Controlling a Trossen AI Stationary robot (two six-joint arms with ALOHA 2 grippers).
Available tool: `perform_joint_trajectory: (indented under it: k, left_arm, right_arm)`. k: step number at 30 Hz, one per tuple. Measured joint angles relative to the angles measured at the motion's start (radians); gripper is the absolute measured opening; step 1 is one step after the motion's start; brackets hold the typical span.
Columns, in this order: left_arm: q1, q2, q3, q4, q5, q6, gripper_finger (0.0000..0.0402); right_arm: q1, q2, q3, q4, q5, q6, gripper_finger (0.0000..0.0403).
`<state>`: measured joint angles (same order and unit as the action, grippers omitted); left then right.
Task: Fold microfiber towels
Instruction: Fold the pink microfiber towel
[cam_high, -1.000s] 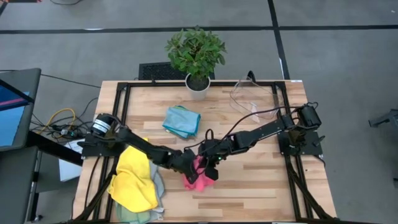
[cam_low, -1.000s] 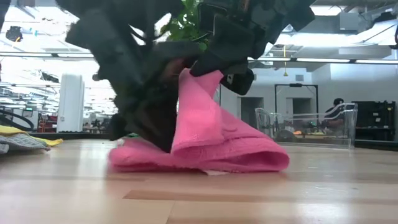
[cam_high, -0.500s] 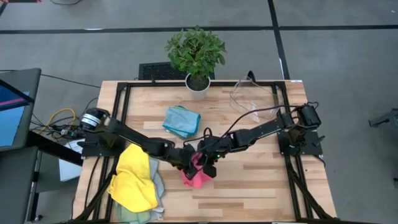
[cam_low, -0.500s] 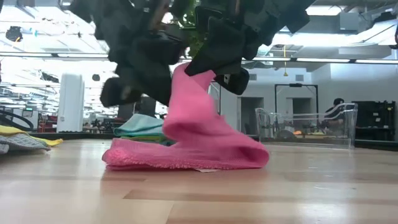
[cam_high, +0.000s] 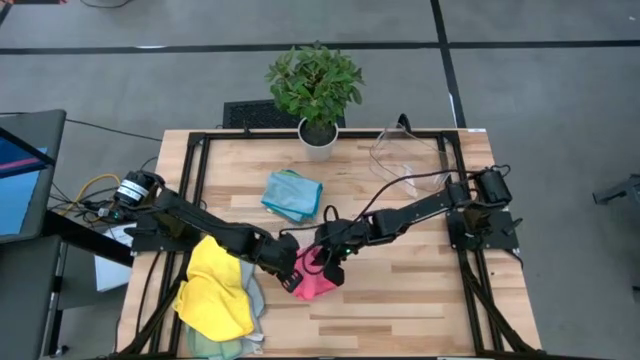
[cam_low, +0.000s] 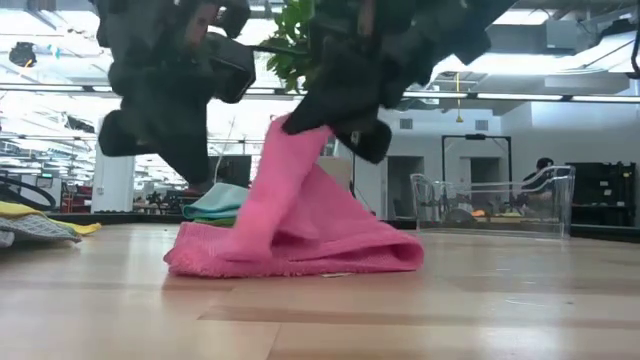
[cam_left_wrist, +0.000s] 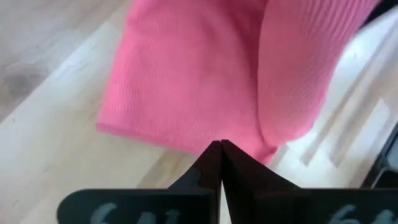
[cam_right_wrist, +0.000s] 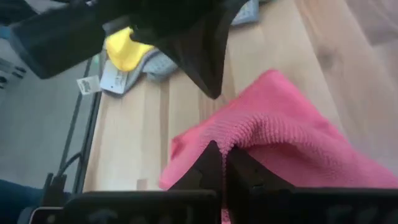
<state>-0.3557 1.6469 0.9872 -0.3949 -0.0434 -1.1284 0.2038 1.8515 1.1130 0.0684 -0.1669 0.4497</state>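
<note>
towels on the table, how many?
At least 5 visible: pink towel mid-table under both arms, blue towel folded near the plant, yellow towel at left atop a grey and a sage towel. More may hide in that pile.

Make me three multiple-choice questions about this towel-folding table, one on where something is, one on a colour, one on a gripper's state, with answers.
1. Where does the folded blue towel lie?
A. in front of the potted plant
B. on the yellow towel
C. inside the clear bin

2. What colour is the towel lifted by the right gripper?
A. green
B. pink
C. yellow

3. How is the left gripper?
A. wide open
B. shut on the yellow towel
C. shut, holding nothing

Answers: 1 A, it sits on the table just below the plant pot in the high view. 2 B, the pink towel hangs from its fingers in the low view. 3 C, the left wrist view shows its fingertips meeting just clear of the cloth.
</note>
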Motion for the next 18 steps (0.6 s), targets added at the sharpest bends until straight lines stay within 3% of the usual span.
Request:
perform_joint_trajectory:
  k: [7, 18]
  left_arm:
    - [-0.018, 0.026, -0.015, -0.015, -0.014, -0.025, 0.0]
    - [-0.02, 0.064, -0.015, 0.023, -0.03, -0.017, 0.0]
  right_arm:
    - [0.012, 0.056, 0.023, 0.022, -0.04, 0.014, 0.0027]
    - [-0.009, 0.07, 0.062, 0.041, -0.018, 0.001, 0.0033]
